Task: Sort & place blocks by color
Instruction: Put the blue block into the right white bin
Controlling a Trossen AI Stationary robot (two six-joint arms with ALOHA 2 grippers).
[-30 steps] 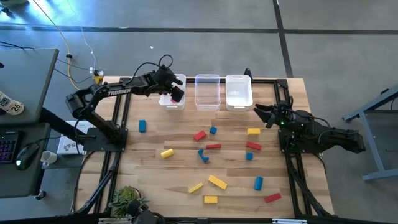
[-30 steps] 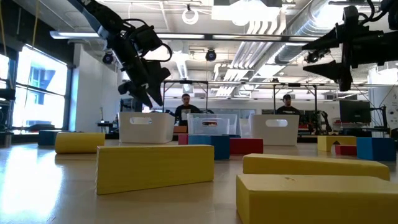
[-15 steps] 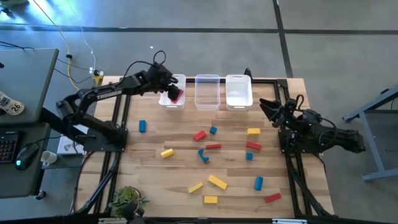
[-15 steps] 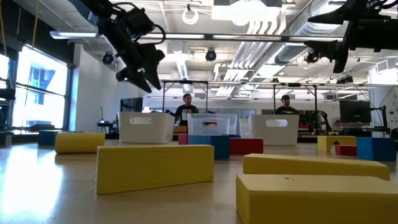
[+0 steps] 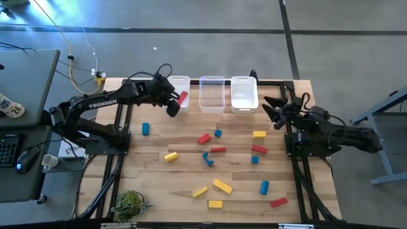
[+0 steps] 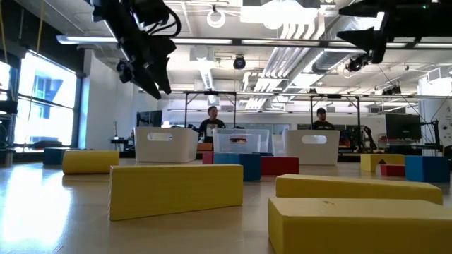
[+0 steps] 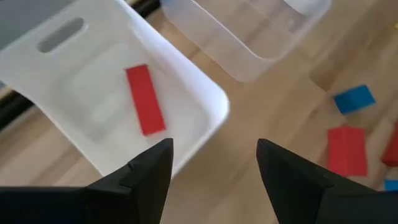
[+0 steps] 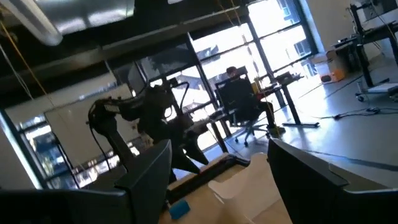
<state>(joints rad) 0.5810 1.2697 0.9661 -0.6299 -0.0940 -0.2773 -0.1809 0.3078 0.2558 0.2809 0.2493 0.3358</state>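
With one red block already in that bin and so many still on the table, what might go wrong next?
1. The left pincer, open and empty, hangs beside the left bin; swinging away it might clip the rim and shift the bin with the red block inside.
2. A blue block and a red bar lie close together mid-table; grabbing one may nudge the other.

Red block (image 7: pixel 343 150) partly behind right finger, another red block (image 7: pixel 392 143) cropped (frame edge)
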